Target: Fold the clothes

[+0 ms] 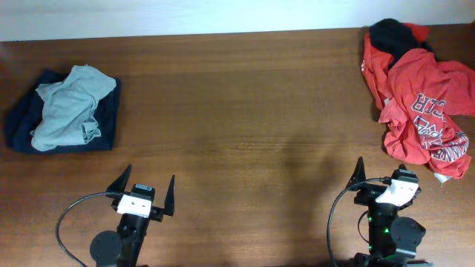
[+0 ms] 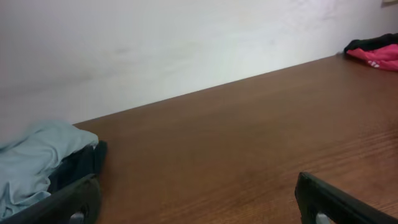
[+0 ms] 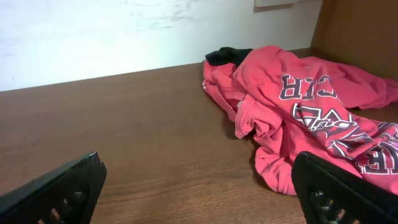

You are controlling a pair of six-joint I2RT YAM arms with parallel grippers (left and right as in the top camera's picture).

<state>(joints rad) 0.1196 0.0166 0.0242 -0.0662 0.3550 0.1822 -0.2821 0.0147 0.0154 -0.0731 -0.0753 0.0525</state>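
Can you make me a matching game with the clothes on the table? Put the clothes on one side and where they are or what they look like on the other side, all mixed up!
Clothes:
1. orange-red T-shirt
2. black garment
3. pale grey-green garment
4. navy garment

Clues:
A. underneath another cloth, on the left side
B. has block letters on it
C. lying on top of the navy one
D. farthest back on the right side

Right pairs: 1-B, 2-D, 3-C, 4-A.
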